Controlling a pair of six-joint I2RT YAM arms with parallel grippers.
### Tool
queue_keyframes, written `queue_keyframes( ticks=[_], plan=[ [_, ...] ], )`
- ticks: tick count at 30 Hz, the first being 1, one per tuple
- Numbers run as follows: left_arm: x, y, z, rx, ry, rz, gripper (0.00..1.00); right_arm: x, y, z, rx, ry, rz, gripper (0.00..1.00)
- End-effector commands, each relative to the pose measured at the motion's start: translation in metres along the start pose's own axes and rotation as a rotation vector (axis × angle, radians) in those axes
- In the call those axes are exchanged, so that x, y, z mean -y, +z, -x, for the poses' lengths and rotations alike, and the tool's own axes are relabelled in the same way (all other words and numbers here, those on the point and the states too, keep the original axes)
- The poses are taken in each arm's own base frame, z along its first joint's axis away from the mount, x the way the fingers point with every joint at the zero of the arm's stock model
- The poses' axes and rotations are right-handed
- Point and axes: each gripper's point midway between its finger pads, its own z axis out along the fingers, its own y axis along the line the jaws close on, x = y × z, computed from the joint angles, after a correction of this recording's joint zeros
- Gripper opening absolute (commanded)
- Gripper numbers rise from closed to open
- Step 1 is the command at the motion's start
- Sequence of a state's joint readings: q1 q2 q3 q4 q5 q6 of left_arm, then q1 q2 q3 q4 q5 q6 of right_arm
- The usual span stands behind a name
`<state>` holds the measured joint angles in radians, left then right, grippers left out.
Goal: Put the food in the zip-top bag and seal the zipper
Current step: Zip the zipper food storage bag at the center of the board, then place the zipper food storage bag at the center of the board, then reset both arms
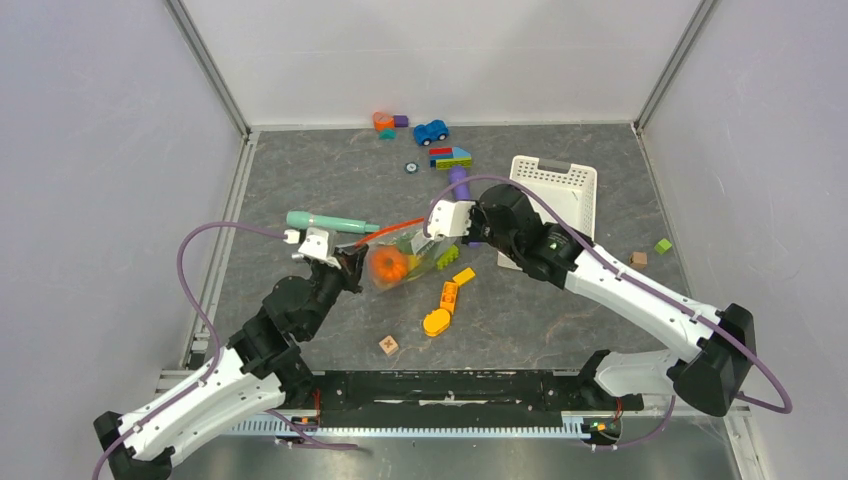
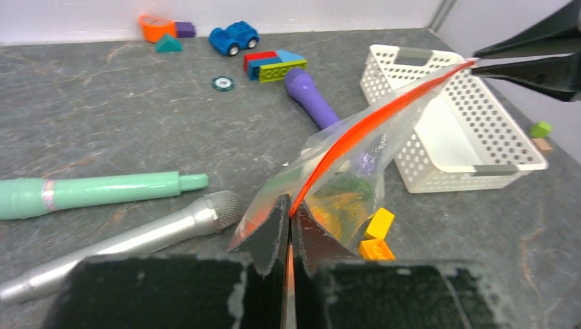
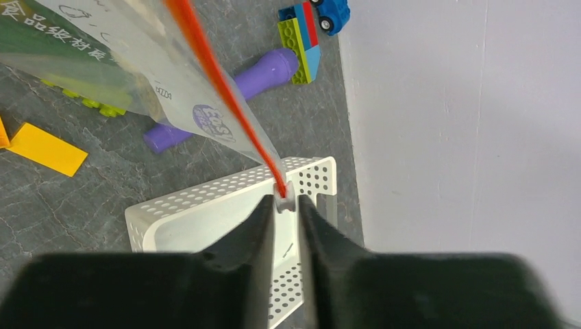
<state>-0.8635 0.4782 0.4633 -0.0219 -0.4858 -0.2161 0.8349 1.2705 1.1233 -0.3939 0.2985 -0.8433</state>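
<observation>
two grippers share one strip. the left gripper [image 2: 289, 229] is clamped tight on the near end of the zipper [image 2: 370, 127], fingers pressed together with only plastic between them. from there, in the left wrist view, the orange-red strip runs straight and taut toward 2 o'clock. at its far end the right gripper [image 3: 284, 205] pinches it, narrow jaws closed around a small white piece at the tip. from above, the same long axis lies nearly 9 to 3 across the table [image 1: 300, 170], tilted a little toward 2 o'clock. neither arm is the nearer one, since each has an end in its grip. the bag [image 1: 415, 255] hangs off the strip toward 6 o'clock, with the pumpkin [image 1: 388, 264] and some green pieces inside. a rounded yellow-orange piece [image 1: 436, 322] lies on the table at 5 o'clock of the bag, too small to tell food from block. sealing looks like the step in hand. i judge that any closing run must follow that axis, from the left gripper toward 2 o'clock, with the left end held steady. whether the strip is pressed shut along its length i cannot tell.
</observation>
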Motion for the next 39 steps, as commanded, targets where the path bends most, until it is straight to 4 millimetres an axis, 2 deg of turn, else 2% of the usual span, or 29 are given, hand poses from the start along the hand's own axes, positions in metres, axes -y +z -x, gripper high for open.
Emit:
queue_keyframes(
  ticks=[1,2,3,5,6,8,10,13,21,25,27,29,31,33,36,39],
  plan=[
    [0.014,-0.006,0.028,0.073,-0.038,-0.084,0.12,0.006,-0.007,0.012,0.077,0.001,0.001,0.30],
    [0.016,-0.007,0.029,0.073,-0.041,-0.096,0.18,0.004,-0.008,0.015,0.093,-0.002,0.010,0.33],
    [0.019,-0.008,0.031,0.075,-0.042,-0.112,0.31,0.002,-0.008,0.017,0.106,-0.006,0.021,0.37],
    [0.027,-0.011,0.036,0.080,-0.047,-0.156,0.62,-0.001,-0.010,0.021,0.140,-0.019,0.038,0.54],
    [0.029,-0.012,0.031,0.055,-0.037,-0.173,0.76,-0.002,-0.012,0.023,0.158,-0.022,0.047,0.58],
    [0.035,-0.014,0.035,0.055,-0.048,-0.199,0.99,-0.006,-0.017,0.031,0.211,-0.028,0.067,0.67],
    [0.035,-0.015,0.041,0.054,-0.066,-0.195,1.00,-0.007,-0.026,0.039,0.268,-0.030,0.078,0.75],
    [0.031,-0.016,0.052,0.051,-0.099,-0.154,1.00,-0.004,-0.044,0.051,0.360,-0.015,0.071,0.97],
    [0.026,-0.007,0.068,0.000,-0.142,-0.056,1.00,0.002,-0.089,0.073,0.558,0.019,0.047,0.98],
    [0.012,0.007,0.062,-0.024,-0.162,0.074,1.00,0.033,-0.104,0.080,0.601,0.194,-0.070,0.98],
    [0.000,0.014,0.054,-0.038,-0.163,0.170,1.00,0.058,-0.100,0.068,0.537,0.334,-0.185,0.98],
    [-0.012,0.021,0.045,-0.071,-0.152,0.272,1.00,0.083,-0.090,0.044,0.425,0.484,-0.307,0.98],
    [-0.024,0.026,0.034,-0.110,-0.136,0.370,1.00,0.099,-0.074,0.020,0.340,0.619,-0.361,0.98],
    [-0.031,0.034,0.022,-0.158,-0.142,0.422,1.00,0.112,-0.056,-0.012,0.266,0.780,-0.401,0.98],
    [-0.048,0.050,-0.001,-0.273,-0.223,0.448,1.00,0.123,-0.033,-0.075,0.142,1.008,-0.477,0.98],
    [-0.084,0.058,-0.026,-0.371,-0.358,0.518,1.00,0.117,-0.021,-0.145,0.026,1.184,-0.532,0.98]
  ],
)
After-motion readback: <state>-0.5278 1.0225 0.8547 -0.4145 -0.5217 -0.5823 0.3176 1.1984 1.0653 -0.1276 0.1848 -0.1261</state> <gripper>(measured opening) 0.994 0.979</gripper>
